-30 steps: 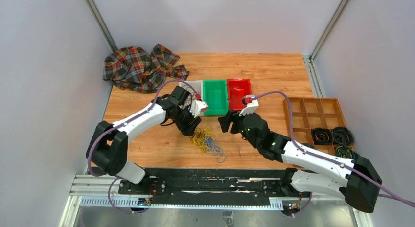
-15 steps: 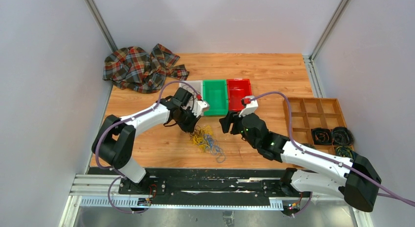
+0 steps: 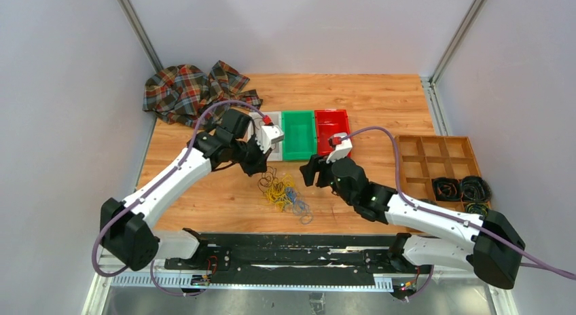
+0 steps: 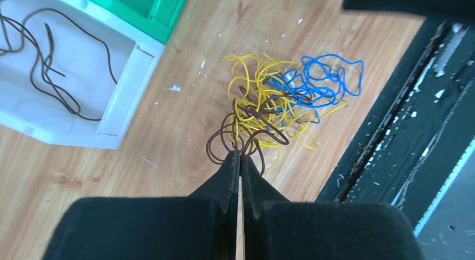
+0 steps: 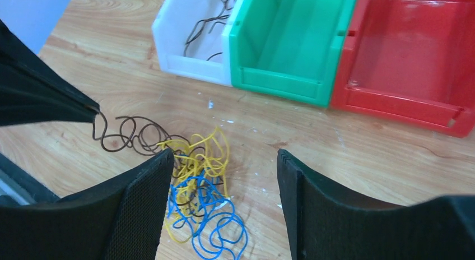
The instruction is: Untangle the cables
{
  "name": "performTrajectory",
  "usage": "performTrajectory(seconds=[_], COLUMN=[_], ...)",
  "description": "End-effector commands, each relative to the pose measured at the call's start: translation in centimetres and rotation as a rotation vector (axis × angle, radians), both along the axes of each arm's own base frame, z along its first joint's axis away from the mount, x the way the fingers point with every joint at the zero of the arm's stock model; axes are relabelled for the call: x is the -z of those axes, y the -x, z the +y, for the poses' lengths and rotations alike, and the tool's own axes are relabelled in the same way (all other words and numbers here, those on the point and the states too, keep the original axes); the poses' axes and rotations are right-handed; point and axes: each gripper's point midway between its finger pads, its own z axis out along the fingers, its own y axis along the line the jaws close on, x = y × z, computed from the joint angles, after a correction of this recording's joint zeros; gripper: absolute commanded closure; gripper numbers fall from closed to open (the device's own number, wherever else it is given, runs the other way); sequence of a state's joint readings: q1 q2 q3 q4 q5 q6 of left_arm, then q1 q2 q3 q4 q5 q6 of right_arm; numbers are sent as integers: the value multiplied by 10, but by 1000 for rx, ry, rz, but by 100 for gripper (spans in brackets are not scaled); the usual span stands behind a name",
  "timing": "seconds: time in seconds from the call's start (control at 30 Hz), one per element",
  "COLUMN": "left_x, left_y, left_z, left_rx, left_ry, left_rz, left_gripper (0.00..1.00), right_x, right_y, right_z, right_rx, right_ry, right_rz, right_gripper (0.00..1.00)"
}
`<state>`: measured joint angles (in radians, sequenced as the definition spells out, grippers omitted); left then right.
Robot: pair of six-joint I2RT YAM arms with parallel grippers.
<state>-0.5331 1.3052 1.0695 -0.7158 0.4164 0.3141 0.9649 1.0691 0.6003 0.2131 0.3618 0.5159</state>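
Note:
The cables (image 3: 284,193) lie as a loose tangle of yellow, blue and dark brown wires on the wooden table, between my two grippers. My left gripper (image 4: 240,154) is shut on a dark brown cable (image 5: 134,138). That cable stretches in loops from the left fingertips (image 5: 92,110) back into the pile (image 5: 196,181). In the top view the left gripper (image 3: 257,165) hangs just behind and left of the tangle. My right gripper (image 5: 224,156) stands open above the pile's right side with nothing between its fingers, and in the top view the right gripper (image 3: 310,172) sits right of the tangle.
A white bin (image 5: 190,66) holding dark wires, a green bin (image 3: 299,135) and a red bin (image 3: 331,128) stand in a row behind the pile. A divided wooden tray (image 3: 441,149) with black wire coils (image 3: 462,188) is at the right. A plaid cloth (image 3: 193,91) lies back left.
My left gripper has shut on the dark brown cable and lifted it, with the cable still trailing into the pile. The right gripper has hardly moved and stays open.

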Motion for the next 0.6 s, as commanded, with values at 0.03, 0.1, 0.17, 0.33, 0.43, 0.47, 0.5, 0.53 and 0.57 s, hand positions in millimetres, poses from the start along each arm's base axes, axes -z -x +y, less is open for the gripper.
performTrajectory(seconds=[0.03, 0.1, 0.17, 0.33, 0.43, 0.47, 0.5, 0.53, 0.57], left_x=[-36, -49, -61, -92, -116, -124, -134, -142, -149], left_y=[19, 19, 17, 14, 11, 11, 11, 11, 12], left_z=[-6, -9, -11, -12, -11, -11, -12, -12, -13], left_rx=[27, 18, 6, -5, -2, -1, 2, 3, 3], left_ry=[75, 100, 119, 153, 165, 172, 186, 197, 209], left_rz=[25, 18, 3, -42, -93, -107, -124, -134, -142], left_gripper=[99, 99, 99, 99, 99, 99, 99, 99, 99], right_x=[-39, -47, -56, -67, -67, -68, -68, -69, -69], right_y=[15, 21, 27, 36, 38, 38, 39, 38, 36], right_z=[44, 55, 65, 84, 90, 92, 94, 96, 97], right_rx=[-141, -176, -206, -273, -297, -306, -313, -315, -311], right_ry=[-49, -53, -72, -104, -116, -121, -124, -123, -123], right_rz=[-124, -165, -193, -223, -230, -236, -241, -245, -245], right_gripper=[31, 30, 29, 29, 28, 28, 28, 28, 28])
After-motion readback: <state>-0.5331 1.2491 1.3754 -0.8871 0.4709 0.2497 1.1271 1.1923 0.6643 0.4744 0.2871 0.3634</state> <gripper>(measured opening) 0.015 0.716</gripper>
